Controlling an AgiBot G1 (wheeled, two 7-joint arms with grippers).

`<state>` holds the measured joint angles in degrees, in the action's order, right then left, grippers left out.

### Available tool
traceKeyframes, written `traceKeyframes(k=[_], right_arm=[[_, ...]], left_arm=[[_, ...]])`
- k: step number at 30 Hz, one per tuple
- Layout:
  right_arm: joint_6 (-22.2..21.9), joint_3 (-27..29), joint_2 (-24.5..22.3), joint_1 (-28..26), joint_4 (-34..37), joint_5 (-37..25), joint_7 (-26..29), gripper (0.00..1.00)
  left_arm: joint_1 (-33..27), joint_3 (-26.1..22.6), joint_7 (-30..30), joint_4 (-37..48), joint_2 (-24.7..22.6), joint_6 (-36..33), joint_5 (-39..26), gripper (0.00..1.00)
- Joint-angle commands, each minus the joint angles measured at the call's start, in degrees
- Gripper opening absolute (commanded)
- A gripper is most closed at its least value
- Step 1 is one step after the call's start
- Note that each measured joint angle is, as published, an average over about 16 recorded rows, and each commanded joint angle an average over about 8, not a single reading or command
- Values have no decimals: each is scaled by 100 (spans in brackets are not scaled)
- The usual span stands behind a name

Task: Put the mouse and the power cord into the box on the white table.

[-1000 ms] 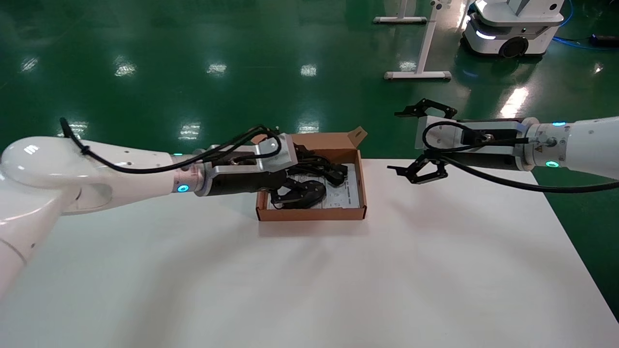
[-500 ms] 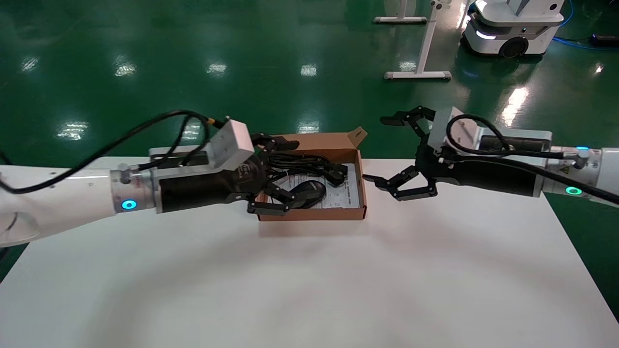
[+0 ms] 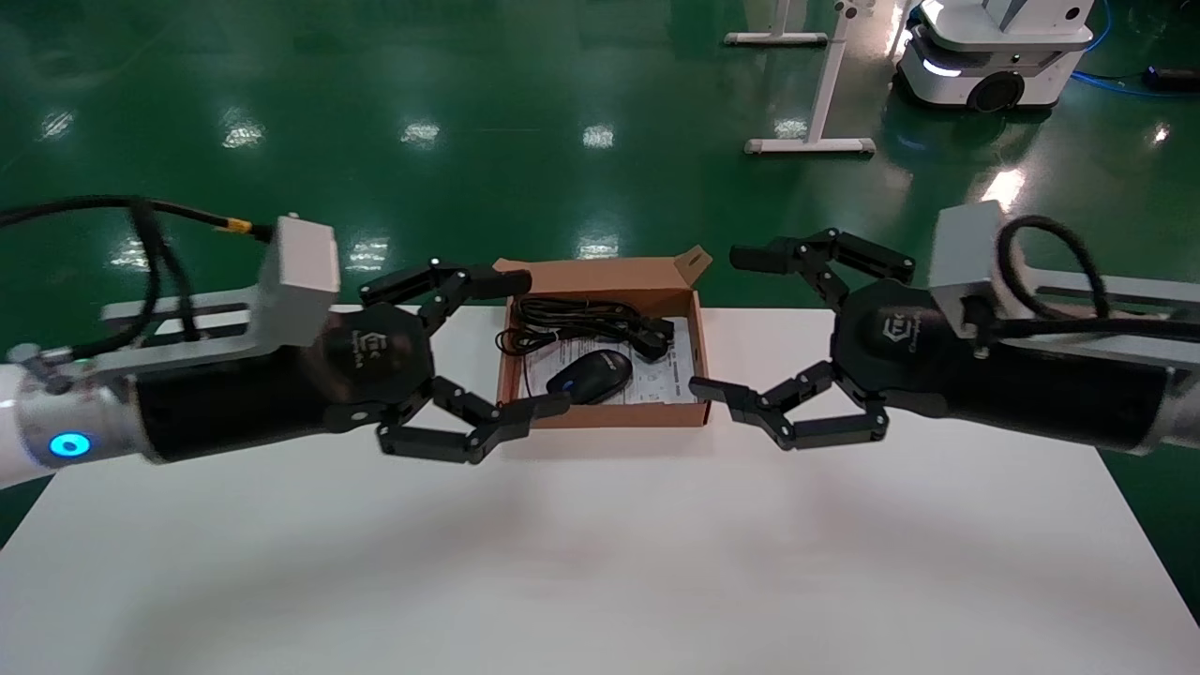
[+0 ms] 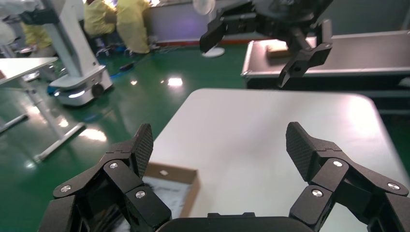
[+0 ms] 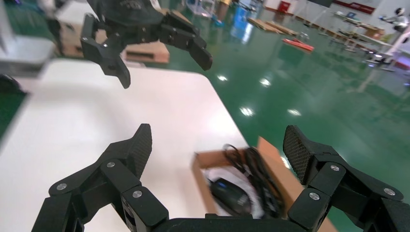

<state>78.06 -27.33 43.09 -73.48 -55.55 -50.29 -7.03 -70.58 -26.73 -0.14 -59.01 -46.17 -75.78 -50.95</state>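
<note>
I see the box [image 3: 609, 414], shallow brown cardboard with a notched flap standing at its far side, sitting at the far edge of the smooth white worktop [image 3: 600, 562]. Inside it, on a white printed sheet, the mouse [image 3: 589, 375] lies glossy, black and oval toward the near wall, and the power cord [image 3: 586, 323] is bundled in thick black loops along the far wall, its chunky plug toward my right.

My left pincer [image 3: 511, 342] hangs just left of the box, spread wide and empty. My right pincer [image 3: 745, 323] hangs just right of the box, likewise wide open and holding nothing.

The right wrist view shows the mouse's blue wheel [image 5: 221, 183] and the pincer's ribbed fingertip pads [image 5: 297, 152]. The left wrist view catches only a corner of the box [image 4: 176, 186].
</note>
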Motion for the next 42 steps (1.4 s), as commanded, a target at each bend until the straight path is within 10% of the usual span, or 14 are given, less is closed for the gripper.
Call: traceKeyframes(k=[1, 18, 42], right_arm=[[91, 135, -96, 142, -215, 101, 212, 100], [801, 1186, -845, 1248, -1891, 887, 1832, 100], [779, 1156, -825, 1219, -1838, 865, 1799, 100]], left_arm=[[112, 134, -132, -182, 139, -124, 113, 100], [940, 1124, -1086, -1544, 1172, -1043, 950, 100], [920, 1092, -1071, -1488, 1138, -1009, 930, 100]])
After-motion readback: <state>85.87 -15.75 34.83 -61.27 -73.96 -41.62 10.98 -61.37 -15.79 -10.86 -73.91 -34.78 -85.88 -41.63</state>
